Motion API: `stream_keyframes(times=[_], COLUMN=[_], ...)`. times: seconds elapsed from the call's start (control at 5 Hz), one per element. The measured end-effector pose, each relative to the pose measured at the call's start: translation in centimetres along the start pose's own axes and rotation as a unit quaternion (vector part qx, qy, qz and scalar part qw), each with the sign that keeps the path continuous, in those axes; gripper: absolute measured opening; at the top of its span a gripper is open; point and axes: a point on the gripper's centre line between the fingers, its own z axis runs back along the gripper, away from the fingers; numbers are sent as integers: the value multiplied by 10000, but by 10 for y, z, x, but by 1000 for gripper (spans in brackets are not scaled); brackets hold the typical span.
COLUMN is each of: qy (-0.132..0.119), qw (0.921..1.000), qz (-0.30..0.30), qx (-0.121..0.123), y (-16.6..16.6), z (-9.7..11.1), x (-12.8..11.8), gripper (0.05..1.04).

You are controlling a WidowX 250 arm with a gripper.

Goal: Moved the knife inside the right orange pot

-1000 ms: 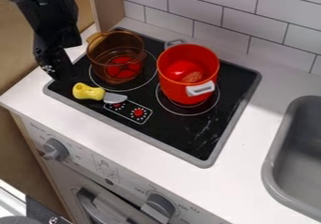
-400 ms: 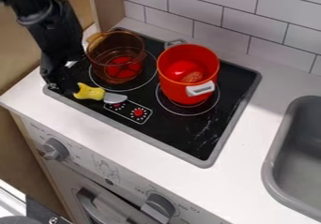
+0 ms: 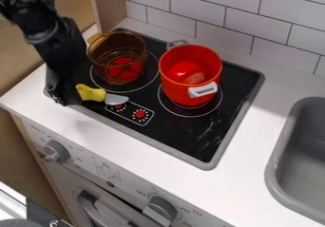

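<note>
My gripper [image 3: 65, 94] hangs low over the stove's left corner, just left of the knife's handle end. The toy knife [image 3: 92, 93], with a yellow handle and a short grey blade, lies on the black stove top in front of the transparent pot, its blade pointing right. To the right stands the orange-red pot [image 3: 188, 92] with white handles, on the right burner; a brownish item and a red one lie inside it.
A transparent amber pot [image 3: 105, 60] stands on the left burner, close to the arm. The stove [image 3: 209, 140] has a grey rim. At the right is a grey sink [image 3: 277, 159], and a tiled wall runs behind.
The gripper has come down and toward the counter's front edge, ending beside the knife's handle. The knife and both pots have stayed where they were.
</note>
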Motion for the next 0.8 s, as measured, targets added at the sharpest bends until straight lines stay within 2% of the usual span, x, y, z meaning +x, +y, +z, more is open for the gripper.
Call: stream_keyframes(times=[0.6, 0.8], qy=[-75, -153], qw=[9999, 9998], qz=[-57, 11], qx=[97, 92], y=[-2, -5], z=[-21, -22], x=[2, 4], gripper=[977, 733])
